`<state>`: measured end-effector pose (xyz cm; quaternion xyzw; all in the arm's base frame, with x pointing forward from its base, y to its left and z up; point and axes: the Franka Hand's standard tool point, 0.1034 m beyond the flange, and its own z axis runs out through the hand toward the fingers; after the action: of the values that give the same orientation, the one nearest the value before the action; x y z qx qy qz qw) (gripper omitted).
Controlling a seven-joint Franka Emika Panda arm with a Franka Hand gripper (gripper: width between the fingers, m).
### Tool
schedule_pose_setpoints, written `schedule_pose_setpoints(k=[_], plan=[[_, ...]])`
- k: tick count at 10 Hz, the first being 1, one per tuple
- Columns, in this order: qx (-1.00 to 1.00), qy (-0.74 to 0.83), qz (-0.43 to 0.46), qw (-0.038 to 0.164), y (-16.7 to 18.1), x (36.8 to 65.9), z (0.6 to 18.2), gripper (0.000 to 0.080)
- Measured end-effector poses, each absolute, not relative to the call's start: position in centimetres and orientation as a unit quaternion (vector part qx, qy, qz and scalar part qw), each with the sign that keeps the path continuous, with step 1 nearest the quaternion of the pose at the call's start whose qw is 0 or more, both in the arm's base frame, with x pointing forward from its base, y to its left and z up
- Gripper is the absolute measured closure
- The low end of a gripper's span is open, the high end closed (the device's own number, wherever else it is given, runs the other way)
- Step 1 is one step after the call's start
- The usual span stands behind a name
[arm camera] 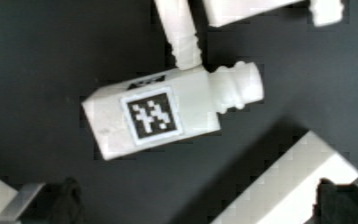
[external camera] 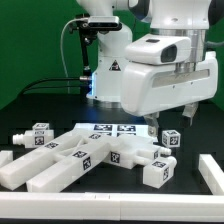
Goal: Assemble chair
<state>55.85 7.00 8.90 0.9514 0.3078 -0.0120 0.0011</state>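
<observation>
**Figure. Loose chair parts with the arm overhead, before any grasp.** In the exterior view, the chair parts (external camera: 85, 155) lie unjoined in a loose group on the dark surface (external camera: 30, 105). They are matte white long bars and blocky pegged pieces, and several carry small black-and-white square tags. The group spreads from the exterior view's left to near its right. A raised white rim (external camera: 212, 172) stands at the surface's edge on the exterior view's right.

The glossy white arm (external camera: 165, 70) hangs over the right-hand part of the group. Its gripper (external camera: 170, 115) points down, its jaws are spread wide and hold nothing, and it is clear of every part.

A pegged leg (external camera: 155, 174) lies on the surface just below the gripper. In the wrist view this pegged leg (arm camera: 158, 112) lies on its side, tag facing up, with its short ribbed peg (arm camera: 243, 85) at one end. It is ahead of the gripper (arm camera: 202, 205) rather than between the dark fingertips (arm camera: 48, 200). A white bar (arm camera: 309, 165) lies near the leg without touching it.
</observation>
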Motion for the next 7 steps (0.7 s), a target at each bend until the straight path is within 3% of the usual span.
schedule_pose_setpoints(k=[4,7], plan=[[0.964,0.265,-0.022,0.001,7.0,56.0,9.2,0.0150],[0.997,0.072,-0.036,-0.009,6.5,57.1,8.1,0.0150]])
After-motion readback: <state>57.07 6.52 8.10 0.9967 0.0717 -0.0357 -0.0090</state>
